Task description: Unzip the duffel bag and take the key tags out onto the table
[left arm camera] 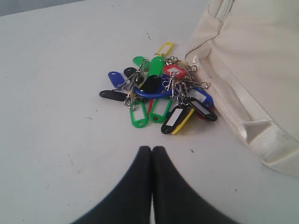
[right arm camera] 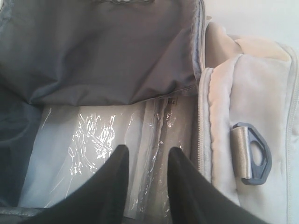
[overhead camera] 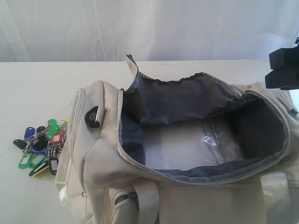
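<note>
- Table (overhead camera: 32,84): wide, white and flat, carrying everything.
- Bag (overhead camera: 187,196): large cream duffel, unzipped, its top gaping to show grey lining and a crinkled clear plastic sheet (right arm camera: 93,154) on its floor. No tags are visible inside. It looks soft and floppy, and would likely sag if lifted by 1 edge.
- Key tags (left arm camera: 159,93): 1 tangled bunch in green, blue, red, yellow and black, lying on the table just beside the bag's end. They are probably light, hard and slippery. The linked metal rings at the middle look the best grip, so the bunch comes up together.
- Left gripper (left arm camera: 152,149): its 2 fingers are pressed together, empty, near the tags.
- Right gripper (right arm camera: 148,150): its fingers are a narrow gap apart, empty, over the bag's opening.
</note>
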{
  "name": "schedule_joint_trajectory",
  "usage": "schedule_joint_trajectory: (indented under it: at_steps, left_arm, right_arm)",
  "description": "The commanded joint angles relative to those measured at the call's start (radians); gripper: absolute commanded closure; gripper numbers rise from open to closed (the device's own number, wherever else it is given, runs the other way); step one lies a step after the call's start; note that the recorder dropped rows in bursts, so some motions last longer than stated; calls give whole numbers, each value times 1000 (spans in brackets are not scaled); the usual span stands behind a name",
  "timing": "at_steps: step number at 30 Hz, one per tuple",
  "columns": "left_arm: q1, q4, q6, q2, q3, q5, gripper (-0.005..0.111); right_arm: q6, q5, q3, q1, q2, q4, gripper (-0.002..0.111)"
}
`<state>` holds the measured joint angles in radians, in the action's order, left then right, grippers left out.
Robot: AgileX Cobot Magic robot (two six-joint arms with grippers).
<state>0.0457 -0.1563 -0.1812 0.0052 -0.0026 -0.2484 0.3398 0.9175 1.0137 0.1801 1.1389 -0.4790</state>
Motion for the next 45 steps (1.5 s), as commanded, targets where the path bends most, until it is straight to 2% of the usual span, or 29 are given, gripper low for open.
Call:
schedule_joint_trajectory:
  at_steps: [1,45]
  left_arm:
    - [4,27,29,-5,3,-1,107]
    - [2,27,25,-5,3,-1,107]
  right_arm:
    - [-4,-6,-8,0,-8,-2,80]
    - [-4,-8,-8,-10,-26,-13,80]
